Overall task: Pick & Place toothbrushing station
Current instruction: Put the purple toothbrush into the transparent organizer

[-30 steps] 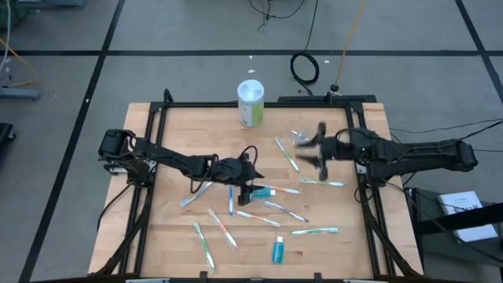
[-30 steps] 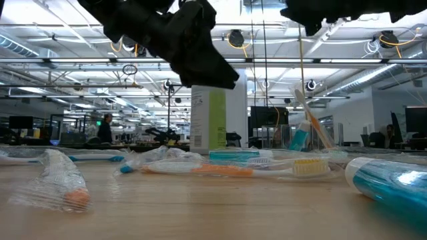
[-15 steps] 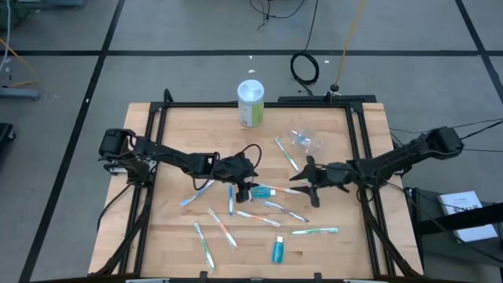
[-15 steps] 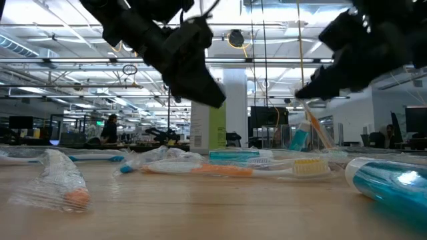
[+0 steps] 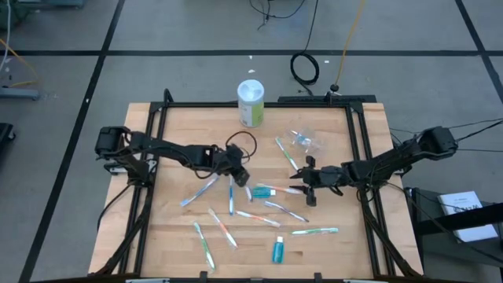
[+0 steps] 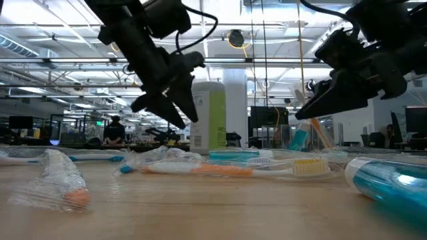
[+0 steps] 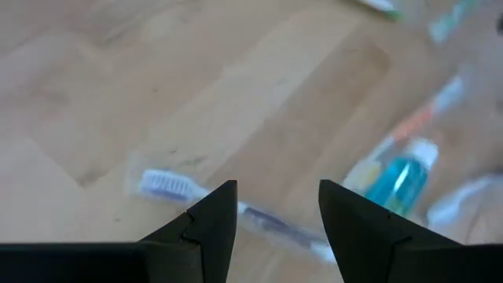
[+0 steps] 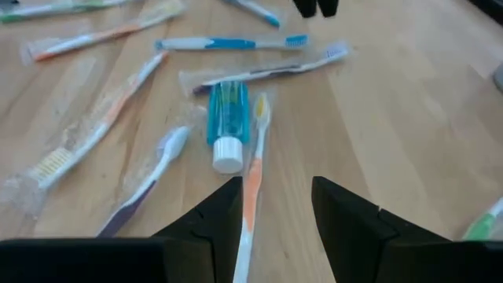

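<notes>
Open end effectors (image 5: 308,191) above scattered toothbrushes (image 5: 230,200)

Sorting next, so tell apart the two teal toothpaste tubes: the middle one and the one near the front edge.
The middle tube lies crosswise, cap toward the right gripper; the front tube lies front to back. The middle tube has an orange toothbrush alongside it; the front tube lies alone. Both are teal, white-capped, lying flat, ungripped.

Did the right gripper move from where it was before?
Yes. The right gripper has moved away from the white-and-green canister, toward the table's middle, and now hovers open by the toothpaste tube.
</notes>
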